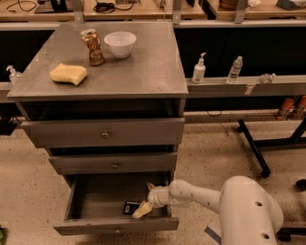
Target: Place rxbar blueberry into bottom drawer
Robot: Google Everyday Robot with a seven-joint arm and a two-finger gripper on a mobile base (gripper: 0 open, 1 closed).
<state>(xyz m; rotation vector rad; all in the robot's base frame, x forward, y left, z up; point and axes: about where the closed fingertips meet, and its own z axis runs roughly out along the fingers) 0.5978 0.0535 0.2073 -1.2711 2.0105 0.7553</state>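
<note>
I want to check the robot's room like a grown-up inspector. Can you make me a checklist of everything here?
Surface: grey cabinet top, flat and level.
Job's things: bottom drawer pulled open; rxbar blueberry inside, near the front.
Clutter: yellow sponge, can and white bowl on top.
Grippers: gripper reaches into the drawer, right beside the bar.
Cables: dark cables on the back bench.
Surroundings: pump bottle and water bottle on a side ledge.

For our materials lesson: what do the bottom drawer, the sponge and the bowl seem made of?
Bottom drawer: probably painted metal, matte grey, thin straight walls. Sponge: yellow foam, soft rounded edges. Bowl: smooth white, ceramic or plastic. The gripper is inside the drawer beside the rxbar blueberry.
</note>
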